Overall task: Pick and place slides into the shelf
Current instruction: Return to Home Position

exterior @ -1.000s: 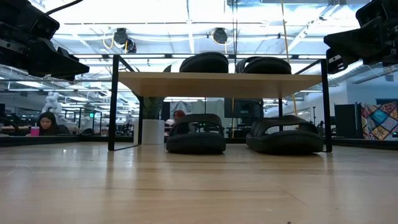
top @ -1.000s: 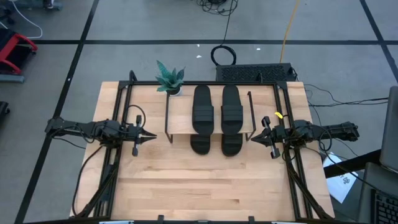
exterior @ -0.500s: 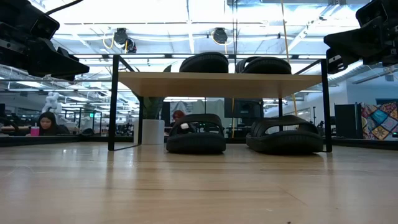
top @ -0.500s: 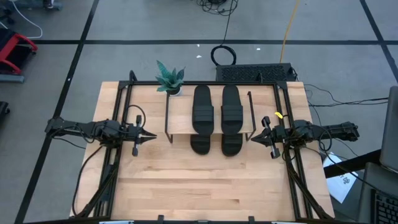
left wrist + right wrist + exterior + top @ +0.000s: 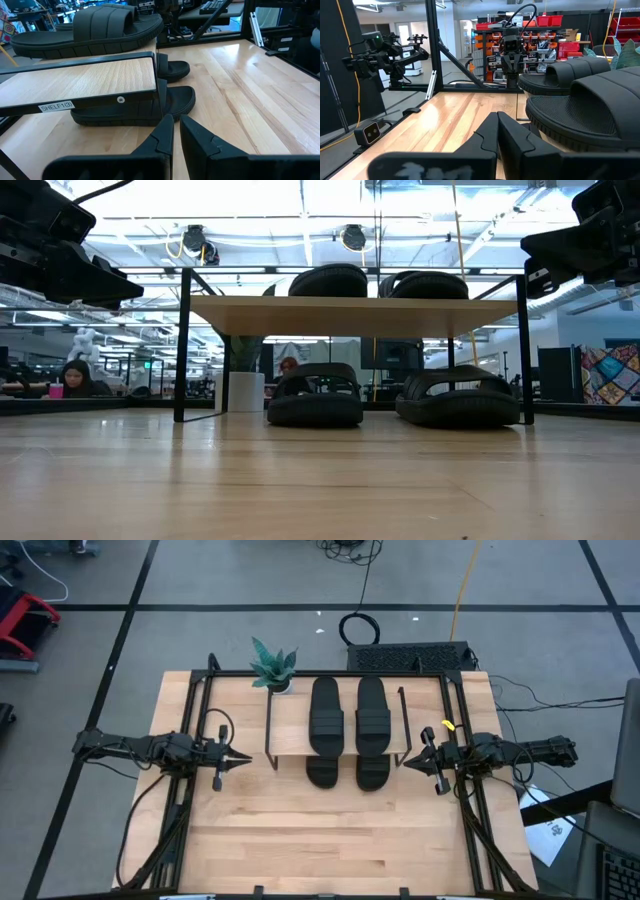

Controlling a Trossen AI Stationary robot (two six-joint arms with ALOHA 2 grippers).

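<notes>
With 2 slides (image 5: 326, 715) on the shelf (image 5: 288, 725) and 2 beneath, stowing looks complete, so left gripper (image 5: 243, 759) and right gripper (image 5: 408, 763) flank it, fingers together, empty.

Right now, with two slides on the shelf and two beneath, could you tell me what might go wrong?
The two lower slides poke out past the front edge of the shelf, so a passing arm could clip them. The left claw and right claw sit shut close to its ends; a stray inward move might nudge it and tip the plant beside it.
</notes>
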